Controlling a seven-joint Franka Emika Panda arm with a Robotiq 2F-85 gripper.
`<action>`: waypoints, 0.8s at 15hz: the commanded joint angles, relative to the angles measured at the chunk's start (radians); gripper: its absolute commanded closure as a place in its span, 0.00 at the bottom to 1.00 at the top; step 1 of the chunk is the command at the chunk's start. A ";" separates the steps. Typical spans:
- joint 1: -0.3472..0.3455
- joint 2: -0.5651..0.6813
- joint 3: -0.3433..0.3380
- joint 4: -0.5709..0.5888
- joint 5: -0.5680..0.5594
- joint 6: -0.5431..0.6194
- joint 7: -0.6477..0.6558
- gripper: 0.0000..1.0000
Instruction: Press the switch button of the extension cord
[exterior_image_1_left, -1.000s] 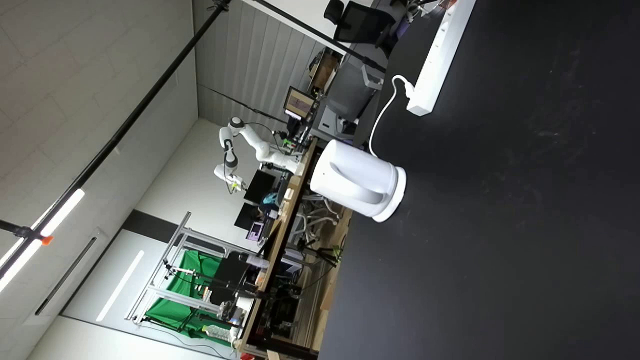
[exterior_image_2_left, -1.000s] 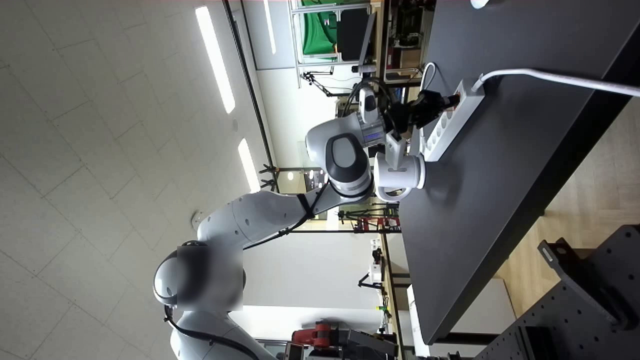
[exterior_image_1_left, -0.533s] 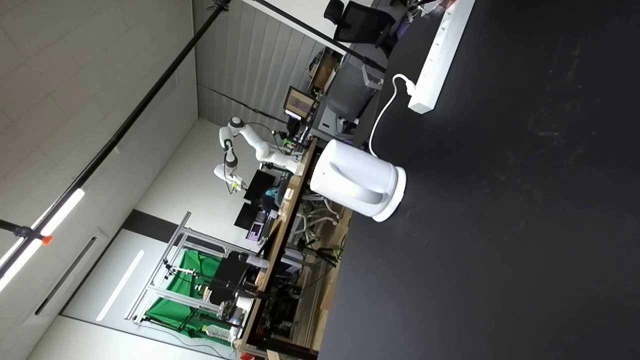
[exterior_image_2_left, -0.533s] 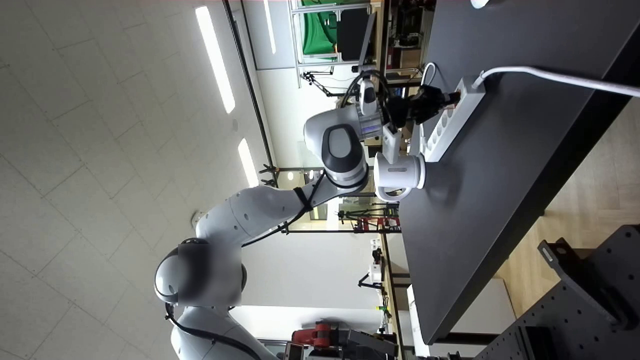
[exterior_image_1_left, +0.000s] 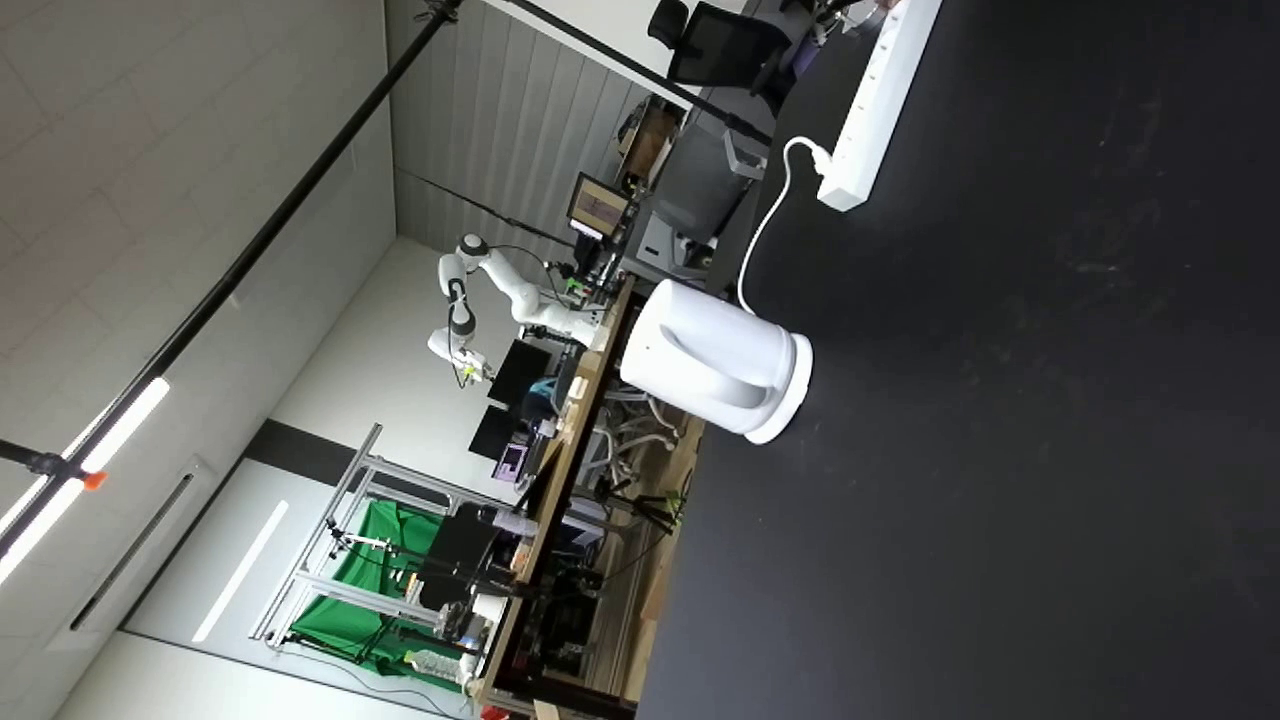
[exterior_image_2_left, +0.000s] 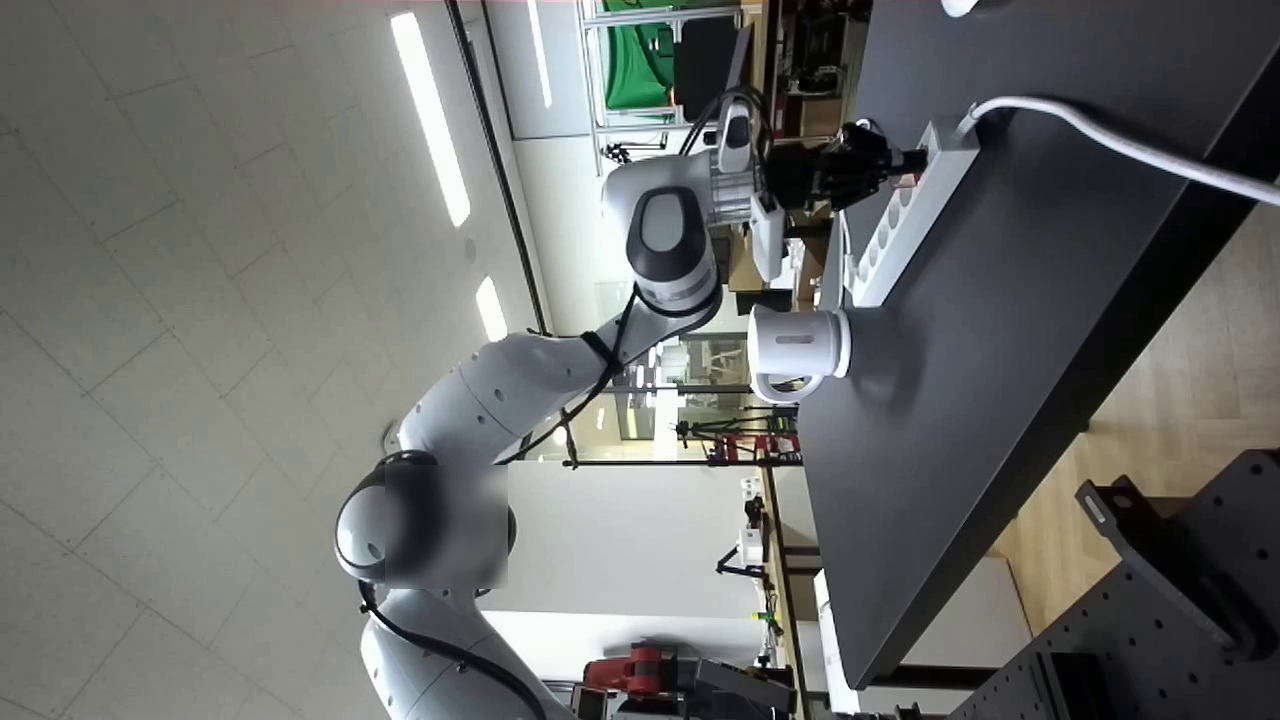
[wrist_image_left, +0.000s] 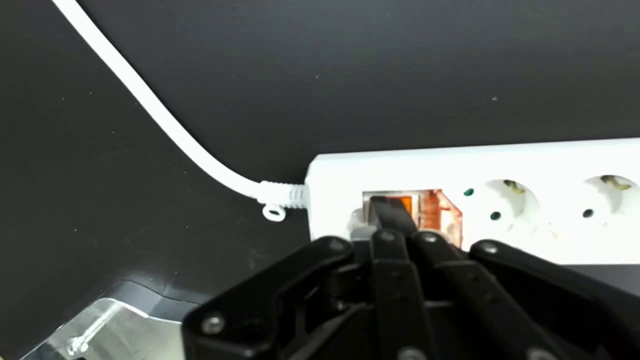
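Observation:
The extension cord is a long white power strip lying on the dark table. It shows in both exterior views (exterior_image_1_left: 878, 100) (exterior_image_2_left: 905, 235) and in the wrist view (wrist_image_left: 555, 215). Its orange-red switch (wrist_image_left: 407, 203) sits near the thick cable's end, partly hidden by my fingertips. My gripper (wrist_image_left: 392, 212) is shut, with no object seen between its fingers. Its dark tip lies over the switch. In an exterior view the gripper (exterior_image_2_left: 912, 163) reaches the top of the strip at that end and appears to touch it. Whether the switch is pushed in cannot be told.
A white jug-like appliance (exterior_image_1_left: 715, 360) stands beyond the strip's far end, also in an exterior view (exterior_image_2_left: 800, 342). A thin white cable (exterior_image_1_left: 768, 222) runs to a plug in the strip. A thick white cable (exterior_image_2_left: 1120, 145) crosses the table's edge (exterior_image_2_left: 1090, 340).
My arm and gripper have moved toward the thick cable's end, away from the jug. The strip has slid the same way with the gripper, and the thick cable bends more.

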 joint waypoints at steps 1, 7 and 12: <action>-0.056 0.150 0.049 0.191 0.039 -0.170 -0.054 1.00; -0.075 0.269 0.064 0.406 0.044 -0.430 -0.075 1.00; -0.084 0.267 0.069 0.475 0.054 -0.521 -0.081 1.00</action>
